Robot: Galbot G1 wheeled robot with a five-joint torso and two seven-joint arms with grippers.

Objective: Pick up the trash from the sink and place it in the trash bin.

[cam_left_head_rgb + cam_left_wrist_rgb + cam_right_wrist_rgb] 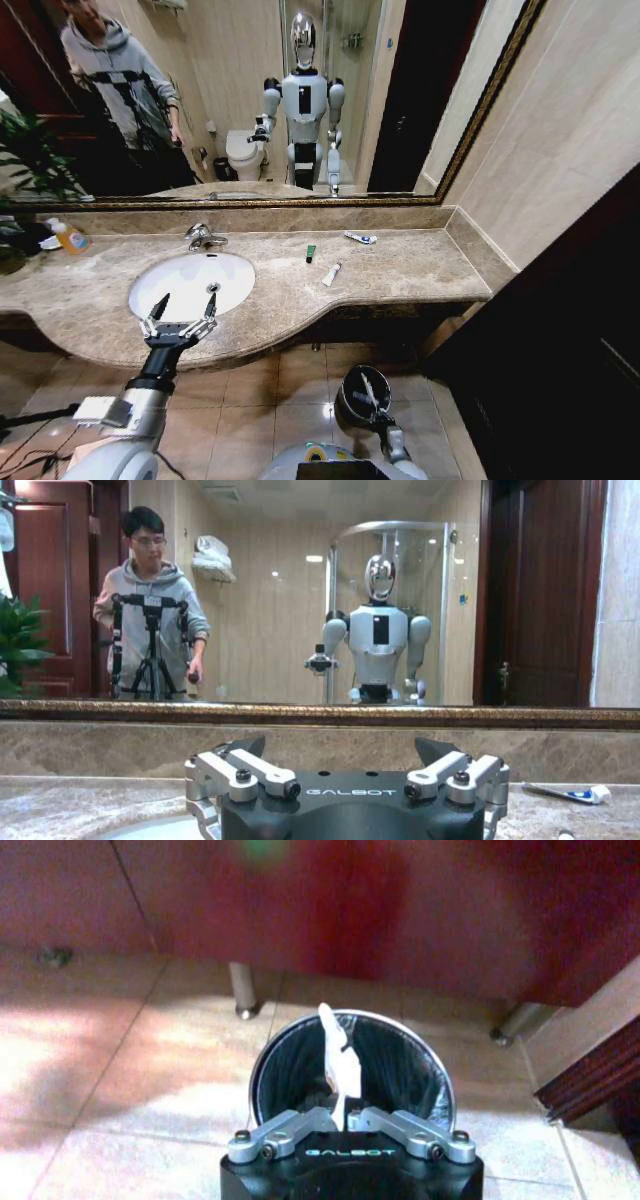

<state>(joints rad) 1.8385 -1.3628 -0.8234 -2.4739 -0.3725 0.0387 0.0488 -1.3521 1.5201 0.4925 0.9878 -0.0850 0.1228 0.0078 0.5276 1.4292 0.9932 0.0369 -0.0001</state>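
The trash is lying in two places. One long white wrapper strip [338, 1059] is being pinched by the right gripper [347, 1119], whose fingers are closed narrowly on its lower end; the strip is standing up from the fingertips over the mouth of the trash bin [268, 1065]. The bin is sitting on the tiled floor directly under that gripper, and its dark interior is showing no other contents that can be made out.

Three more pieces are resting on the beige countertop [400, 265], all well off to the right side of the left gripper [179, 312]: one small green piece [311, 253], one small white tube [331, 274] just beside it, and one blue-and-white packet [360, 238] farther back toward the mirror.

The left gripper is hovering at the front rim of the sink [170, 275] with its fingers spread wide and gripping nothing. The white basin beyond its fingertips is appearing bare. A yellow-orange bottle [69, 237] is lying on the countertop far to the left gripper's left.
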